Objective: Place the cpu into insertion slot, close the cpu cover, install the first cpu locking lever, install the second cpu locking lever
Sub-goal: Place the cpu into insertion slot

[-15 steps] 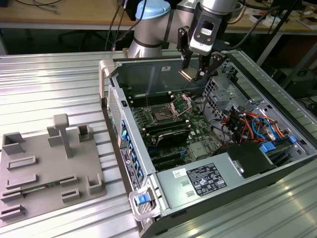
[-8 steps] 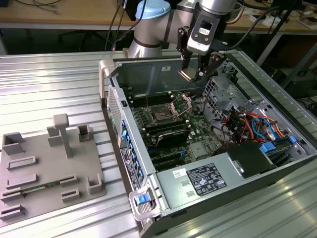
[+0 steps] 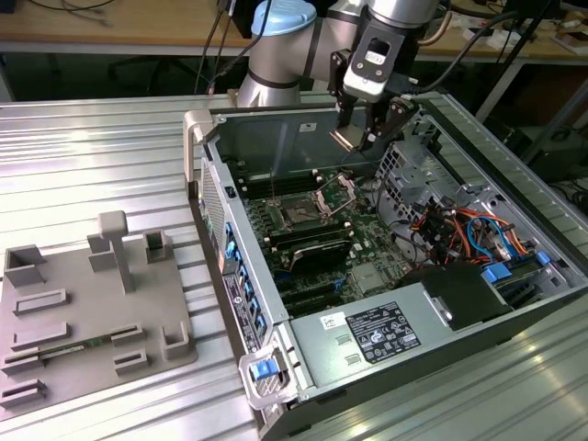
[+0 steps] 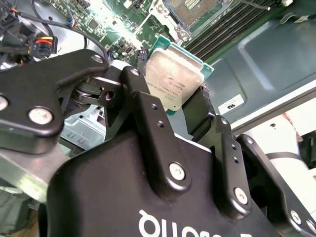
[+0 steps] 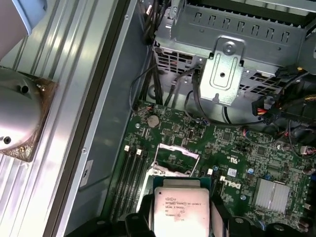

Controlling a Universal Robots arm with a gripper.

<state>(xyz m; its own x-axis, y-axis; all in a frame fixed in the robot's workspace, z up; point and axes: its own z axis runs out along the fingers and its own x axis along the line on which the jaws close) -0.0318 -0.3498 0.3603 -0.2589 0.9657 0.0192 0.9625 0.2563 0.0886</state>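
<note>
Narrowed to the width of the chip, the end effector (image 3: 364, 138) is held above the open grey metal computer case (image 3: 285, 138), which is laid on its side on the ribbed aluminium surface (image 3: 92, 156). Between its two black fingers (image 4: 148, 113) the small flat square cpu with a dull silver-grey metal top (image 4: 175, 81) is gripped by two opposite edges. The chip is clear of the green motherboard (image 3: 366, 237), and its metal side is turned towards both wrist views.

The first step, placing the chip, is judged to be in hand and not yet completed. The square insertion slot (image 3: 300, 214) is seen bare. The thin silvery square cpu cover (image 3: 336, 191) appears to be tilted up from one edge of the slot, so the way in is taken to be open.

To complete the placement, the chip would have to be squared with the slot, laid flat and lowered straight, without being dragged across the contacts. It is not yet directly over the slot.

One cpu, one insertion slot, one cpu cover, one end effector with two fingers and one computer case are counted. The locking levers are too fine to be counted with confidence. One grey moulded tray (image 3: 55, 363) with raised blocks is set on the surface at the exterior view's left, well apart from the case.
</note>
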